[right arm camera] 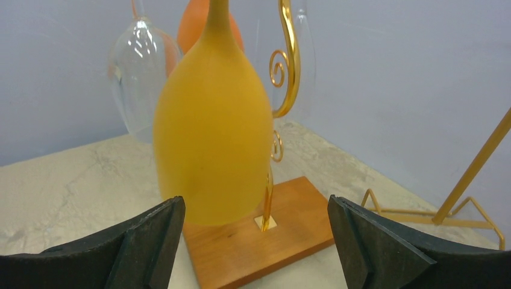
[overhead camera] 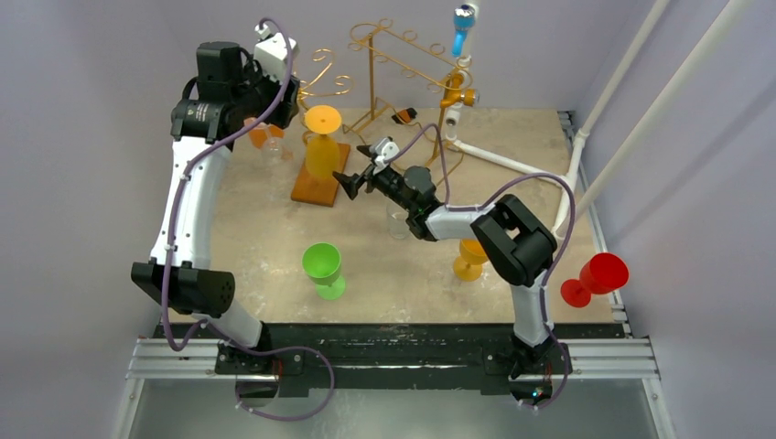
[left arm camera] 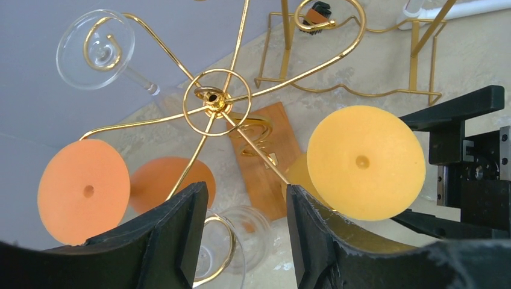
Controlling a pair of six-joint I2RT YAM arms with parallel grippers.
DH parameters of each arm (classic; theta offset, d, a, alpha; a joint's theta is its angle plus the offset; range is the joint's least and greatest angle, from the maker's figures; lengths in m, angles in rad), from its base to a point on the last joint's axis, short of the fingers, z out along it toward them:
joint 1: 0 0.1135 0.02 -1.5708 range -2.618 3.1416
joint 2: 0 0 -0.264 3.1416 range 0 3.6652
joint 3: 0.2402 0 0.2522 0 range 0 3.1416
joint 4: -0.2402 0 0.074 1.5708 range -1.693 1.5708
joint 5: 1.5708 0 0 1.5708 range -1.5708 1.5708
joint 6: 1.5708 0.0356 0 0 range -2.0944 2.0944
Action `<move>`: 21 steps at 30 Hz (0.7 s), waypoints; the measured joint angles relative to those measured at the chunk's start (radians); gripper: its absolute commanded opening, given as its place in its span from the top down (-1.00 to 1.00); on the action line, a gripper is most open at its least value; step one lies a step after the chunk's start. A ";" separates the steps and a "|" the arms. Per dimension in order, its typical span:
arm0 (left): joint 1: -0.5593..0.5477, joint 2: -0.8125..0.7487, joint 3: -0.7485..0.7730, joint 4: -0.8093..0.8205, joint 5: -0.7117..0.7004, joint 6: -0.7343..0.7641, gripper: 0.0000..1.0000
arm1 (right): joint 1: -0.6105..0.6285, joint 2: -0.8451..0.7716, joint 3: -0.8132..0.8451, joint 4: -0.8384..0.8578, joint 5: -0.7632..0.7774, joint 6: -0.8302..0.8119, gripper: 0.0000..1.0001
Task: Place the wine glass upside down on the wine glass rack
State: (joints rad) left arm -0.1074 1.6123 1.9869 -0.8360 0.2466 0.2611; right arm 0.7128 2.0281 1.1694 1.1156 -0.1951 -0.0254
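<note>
Yellow wine glass [overhead camera: 322, 146] hanging upside down from the wine glass rack [overhead camera: 311, 190], foot uppermost and bowl mouth down above the rack's wooden base, toward the back of the tabletop [overhead camera: 265, 247], left of centre. In the left wrist view, the foot sits at the outer end of one gold arm that radiates from the central hub. An orange glass [left arm camera: 83, 191] and a clear glass [left arm camera: 96, 41] hang inverted from other arms. The left end effector [left arm camera: 247, 189] hovers over the hub, its fingers partly open and holding nothing. The right end effector [overhead camera: 359, 169] is level with the yellow bowl and just to its right. Its fingers are spread wide and empty, and no contact with the glass is visible. A green glass [overhead camera: 322, 265] stands on the near tabletop, a red glass [overhead camera: 599, 274] stands at its right edge, and a second gold rack [overhead camera: 403, 55] stands at the back.
</note>
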 measured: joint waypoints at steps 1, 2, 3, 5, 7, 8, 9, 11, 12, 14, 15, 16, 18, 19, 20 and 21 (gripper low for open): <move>0.000 0.000 0.003 -0.008 0.006 0.007 -0.09 | 0.000 -0.005 -0.012 -0.005 0.003 0.000 -0.98; 0.000 -0.001 0.005 -0.015 0.013 0.014 -0.09 | 0.000 -0.012 -0.024 -0.010 0.004 0.000 -0.98; 0.000 -0.003 0.006 -0.022 0.018 0.022 -0.09 | -0.001 -0.027 -0.043 -0.024 0.008 0.000 -0.98; 0.000 -0.009 0.006 -0.033 0.028 0.040 -0.09 | -0.001 -0.067 -0.074 -0.059 0.020 0.002 -0.98; 0.000 -0.020 0.006 -0.054 0.039 0.058 -0.07 | -0.004 -0.119 -0.089 -0.100 0.023 0.005 -0.95; 0.000 -0.025 0.006 -0.062 0.042 0.067 -0.06 | -0.006 -0.146 -0.089 -0.127 0.024 0.006 -0.93; 0.000 -0.031 0.006 -0.071 0.044 0.075 -0.05 | -0.008 -0.169 -0.089 -0.148 0.026 0.007 -0.88; 0.000 -0.044 0.006 -0.081 0.047 0.092 0.03 | -0.013 -0.225 -0.080 -0.211 0.035 0.008 -0.79; 0.000 -0.052 0.006 -0.086 0.047 0.101 0.07 | -0.014 -0.247 -0.066 -0.247 0.047 0.010 -0.73; 0.000 -0.066 0.006 -0.091 0.048 0.111 0.17 | -0.019 -0.276 -0.015 -0.330 0.071 0.025 -0.61; 0.000 -0.073 0.006 -0.091 0.049 0.117 0.20 | -0.021 -0.283 0.015 -0.370 0.082 0.032 -0.58; 0.000 -0.078 0.006 -0.091 0.049 0.117 0.22 | -0.023 -0.286 0.045 -0.408 0.095 0.041 -0.58; 0.000 -0.087 0.006 -0.090 0.051 0.115 0.22 | -0.027 -0.285 0.135 -0.517 0.130 0.061 -0.57; 0.000 -0.088 0.006 -0.089 0.053 0.113 0.22 | -0.029 -0.282 0.183 -0.571 0.152 0.070 -0.57; 0.000 -0.089 0.005 -0.087 0.053 0.110 0.22 | -0.031 -0.278 0.228 -0.617 0.173 0.077 -0.56; 0.000 -0.090 -0.002 -0.077 0.049 0.103 0.22 | -0.032 -0.274 0.273 -0.660 0.196 0.084 -0.56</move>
State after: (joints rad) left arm -0.1074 1.5219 1.9850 -0.9134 0.2955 0.3637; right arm 0.6804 1.7542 1.4422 0.4553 0.0006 0.0586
